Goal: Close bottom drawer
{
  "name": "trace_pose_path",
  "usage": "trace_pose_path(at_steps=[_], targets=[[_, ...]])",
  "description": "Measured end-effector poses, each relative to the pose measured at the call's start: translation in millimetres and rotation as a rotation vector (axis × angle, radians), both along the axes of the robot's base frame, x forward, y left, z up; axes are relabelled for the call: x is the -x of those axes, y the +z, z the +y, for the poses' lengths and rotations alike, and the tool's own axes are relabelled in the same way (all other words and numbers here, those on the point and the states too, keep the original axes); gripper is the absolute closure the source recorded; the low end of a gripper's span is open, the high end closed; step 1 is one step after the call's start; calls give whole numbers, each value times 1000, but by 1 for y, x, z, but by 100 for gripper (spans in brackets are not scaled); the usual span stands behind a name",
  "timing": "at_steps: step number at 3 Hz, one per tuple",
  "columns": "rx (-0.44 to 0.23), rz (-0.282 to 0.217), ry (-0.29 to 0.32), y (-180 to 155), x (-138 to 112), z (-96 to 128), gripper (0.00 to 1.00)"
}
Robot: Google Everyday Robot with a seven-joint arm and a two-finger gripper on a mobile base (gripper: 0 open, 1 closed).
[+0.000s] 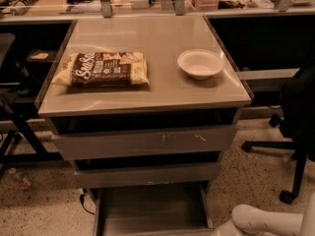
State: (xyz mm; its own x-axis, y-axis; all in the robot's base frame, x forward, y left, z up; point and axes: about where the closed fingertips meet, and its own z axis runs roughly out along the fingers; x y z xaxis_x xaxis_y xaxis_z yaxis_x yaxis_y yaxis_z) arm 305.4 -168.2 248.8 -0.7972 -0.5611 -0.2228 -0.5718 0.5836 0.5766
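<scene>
1. A snack bag is lying at 10 o'clock on the cabinet top.
2. The bottom drawer is standing pulled out at 6 o'clock, below the middle drawer, its flat tray showing.
3. A bowl is sitting at 1 o'clock on the top.
4. The white arm is showing at 5 o'clock, beside the bottom drawer; the gripper is lying out of frame, so I cannot tell its grip.

You have the bottom drawer pulled well out at bottom centre of the frame, its shallow grey tray level and running off the lower edge. The gripper is out of frame; only the white arm shows at lower right.
</scene>
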Motion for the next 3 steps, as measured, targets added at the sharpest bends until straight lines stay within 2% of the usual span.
trace_pose_path(at_steps=[1,3], targets=[[-3,-2,-2,-11,1,4,100],[-25,-86,-41,-44,-30,14,100]])
